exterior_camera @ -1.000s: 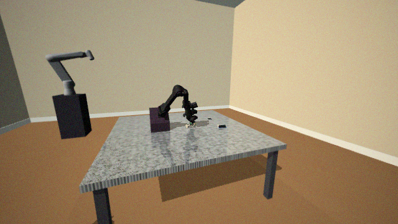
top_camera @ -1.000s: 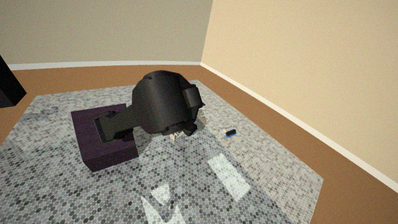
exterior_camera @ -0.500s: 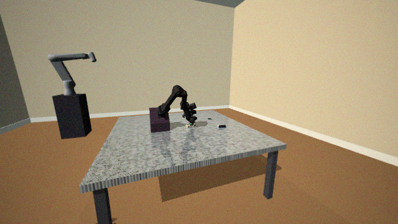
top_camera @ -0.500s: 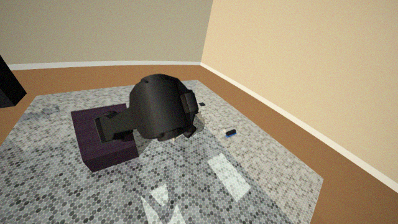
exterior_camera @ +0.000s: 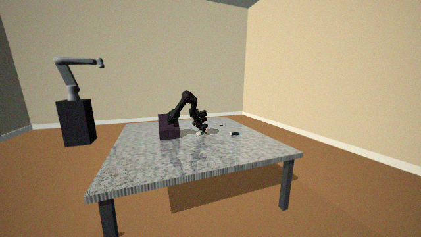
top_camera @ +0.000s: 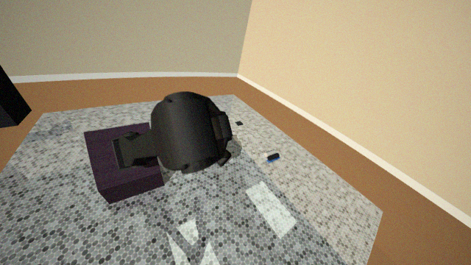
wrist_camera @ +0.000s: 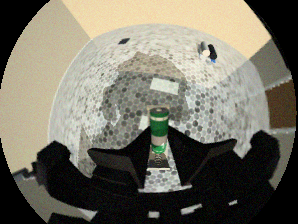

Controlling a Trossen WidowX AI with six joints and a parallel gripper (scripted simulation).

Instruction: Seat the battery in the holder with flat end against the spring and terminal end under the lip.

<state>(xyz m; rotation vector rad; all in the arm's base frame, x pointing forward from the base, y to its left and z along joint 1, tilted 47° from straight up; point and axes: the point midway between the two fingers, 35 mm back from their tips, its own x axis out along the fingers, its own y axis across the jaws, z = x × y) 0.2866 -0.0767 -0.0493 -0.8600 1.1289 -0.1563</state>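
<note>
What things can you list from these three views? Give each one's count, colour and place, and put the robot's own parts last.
Table: one, grey speckled top, dark legs, mid-room.
Battery: one, green, between the gripper's fingers.
Holder: one, pale, on the table under the battery in the wrist view.
Small blue-and-black item: one, on the table toward the right wall.
Small dark square: one, on the table near its far edge.
Dark pedestal: one, on the floor at left, bearing a grey arm.
Purple base block: one, on the table.
Arm: one, black.
Gripper: one, black, shut on the battery.

Green battery (wrist_camera: 158, 127), speckled grey table (exterior_camera: 210, 155)
</note>
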